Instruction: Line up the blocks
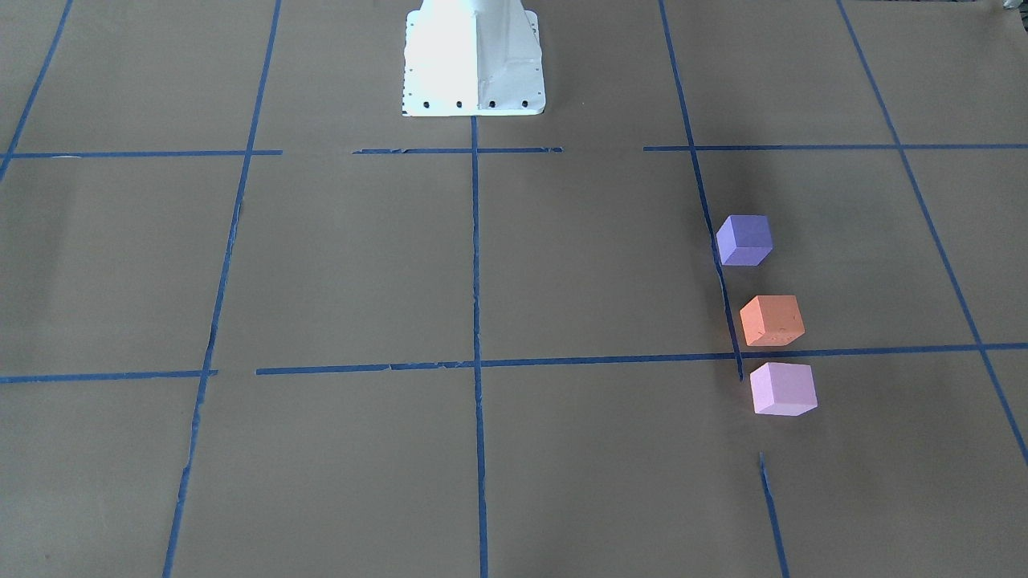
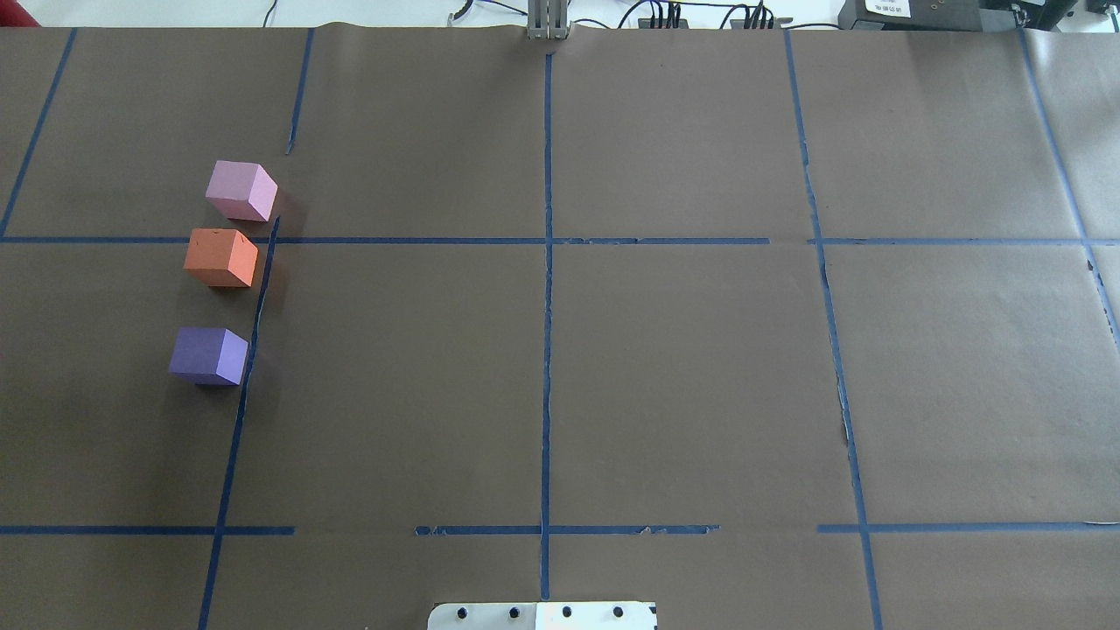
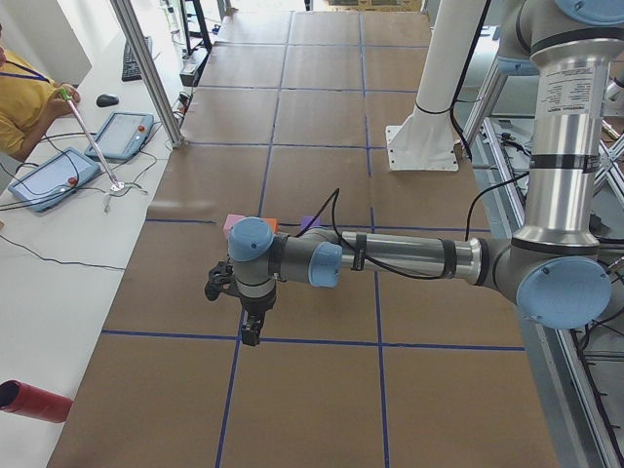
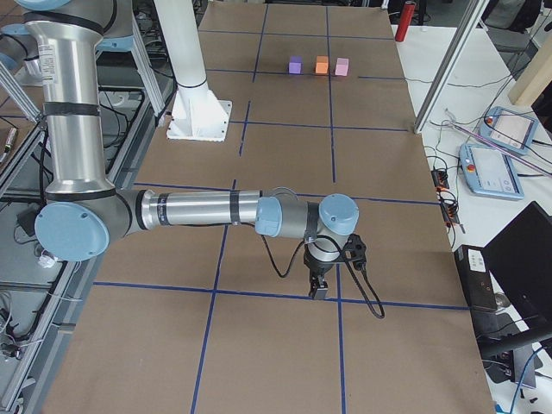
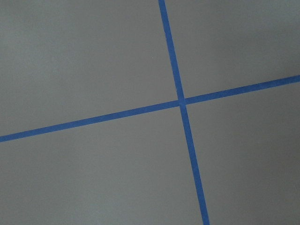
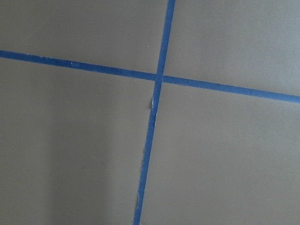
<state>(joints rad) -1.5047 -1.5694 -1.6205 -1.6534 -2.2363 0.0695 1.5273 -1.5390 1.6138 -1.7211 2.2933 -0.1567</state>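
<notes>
Three cubes stand in a line along a blue tape line on the robot's left side: violet-blue block [image 1: 744, 240] [image 2: 208, 355] nearest the robot, orange block [image 1: 772, 320] [image 2: 220, 257] in the middle, pink block [image 1: 783, 388] [image 2: 241, 191] farthest. They stand apart, with a wider gap between violet-blue and orange. My left gripper [image 3: 252, 336] points down above the table, away from the blocks, toward the table's left end. My right gripper [image 4: 318, 289] points down far from them, at the other end. I cannot tell whether either is open or shut. Both wrist views show only paper and tape.
Brown paper with a grid of blue tape [image 2: 548, 262] covers the table. The white robot base [image 1: 474, 60] stands at the middle of the near edge. Tablets [image 3: 54, 175] and cables lie on the white bench beside the table, where an operator sits.
</notes>
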